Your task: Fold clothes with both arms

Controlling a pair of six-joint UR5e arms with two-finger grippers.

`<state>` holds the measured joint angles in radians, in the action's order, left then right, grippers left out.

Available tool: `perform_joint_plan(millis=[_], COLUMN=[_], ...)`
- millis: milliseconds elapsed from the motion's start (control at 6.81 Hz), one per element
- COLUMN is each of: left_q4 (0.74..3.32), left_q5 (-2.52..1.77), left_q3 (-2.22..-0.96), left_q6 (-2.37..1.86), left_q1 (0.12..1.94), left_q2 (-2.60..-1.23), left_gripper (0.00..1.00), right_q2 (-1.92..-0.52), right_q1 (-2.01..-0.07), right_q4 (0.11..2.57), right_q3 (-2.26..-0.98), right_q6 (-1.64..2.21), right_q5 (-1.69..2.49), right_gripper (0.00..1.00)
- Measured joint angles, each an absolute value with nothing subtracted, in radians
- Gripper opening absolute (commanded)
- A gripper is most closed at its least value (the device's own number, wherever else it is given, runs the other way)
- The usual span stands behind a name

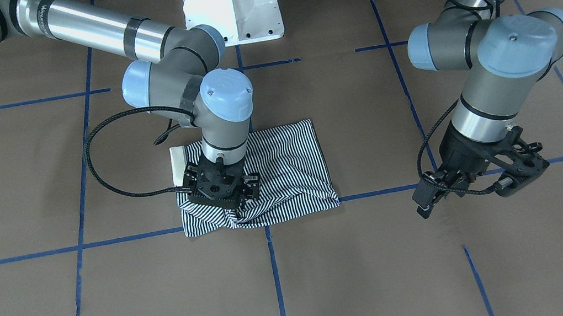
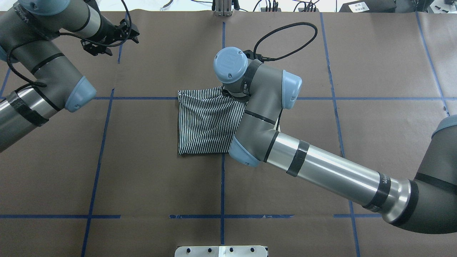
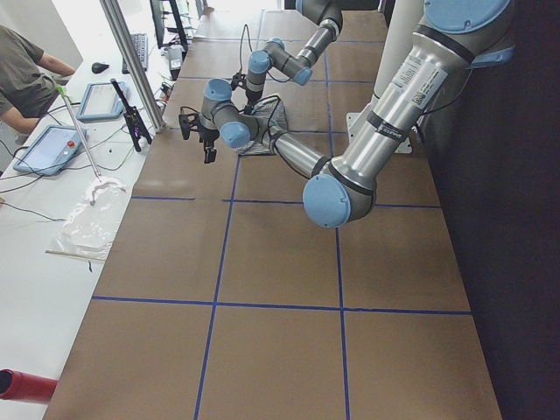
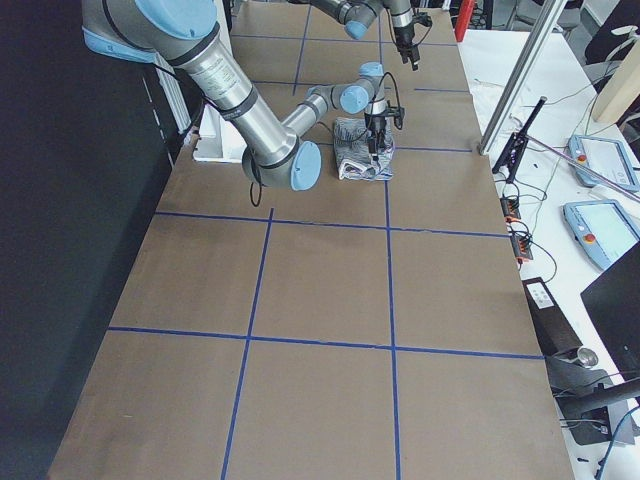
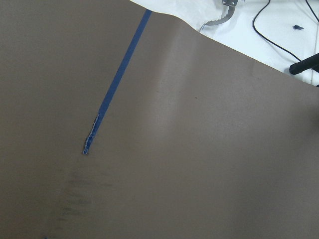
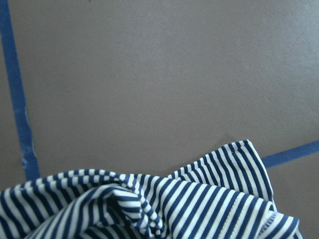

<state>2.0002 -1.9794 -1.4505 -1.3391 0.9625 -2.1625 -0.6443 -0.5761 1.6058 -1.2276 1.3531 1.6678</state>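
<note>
Rumpled striped polo shirt (image 1: 284, 174) (soft folded rectangle) lies under right gripper (image 1: 219, 189), which is open; left gripper (image 1: 477, 181) spread, empty.

Right end effector (image 1: 219, 187) fingertips buried in striped shirt (image 1: 288, 168), collar mostly hidden

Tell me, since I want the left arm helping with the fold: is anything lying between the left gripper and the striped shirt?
Nothing visible does. Between the left gripper and the striped shirt there is only bare brown table with blue tape lines. The right gripper is down on the shirt's opposite side.
</note>
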Motion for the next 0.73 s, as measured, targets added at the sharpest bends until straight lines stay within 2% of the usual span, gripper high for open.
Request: perform_joint_plan(millis=[734], left_q4=[2.008], left_q5=[-1.980], left_q3=[-1.455], left_q6=[-1.340], left_q1=[0.962], left_q2=[-2.159], left_gripper=[1.00], right_q2=[-0.670], right_q1=[-0.679], right_q4=[1.666], right_q3=[-1.200], right_q6=[1.056], right_q5=[1.643], right_gripper=[1.00])
